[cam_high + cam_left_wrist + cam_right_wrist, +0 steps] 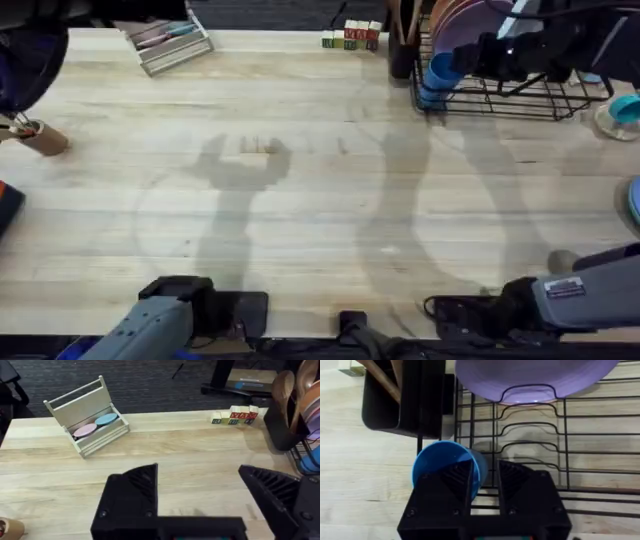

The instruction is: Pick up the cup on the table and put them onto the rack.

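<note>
The blue cup [438,76] is at the left end of the black wire rack [530,100], at the table's [300,200] far right. My right gripper [468,58] reaches in from the right and is opening to let go of it. In the right wrist view one finger [457,480] is inside the cup [440,462] and the other sits outside its wall, over the rack's wires [560,445]. Whether the cup rests on the rack I cannot tell. My left gripper [200,495] is open and holds nothing, well above the table top.
A dark utensil holder [403,45] stands just left of the rack, and a purple plate [535,377] stands in the rack. Letter blocks [350,37] and a cream slatted tray [170,45] sit along the far edge. A teal bowl [622,110] is at the right.
</note>
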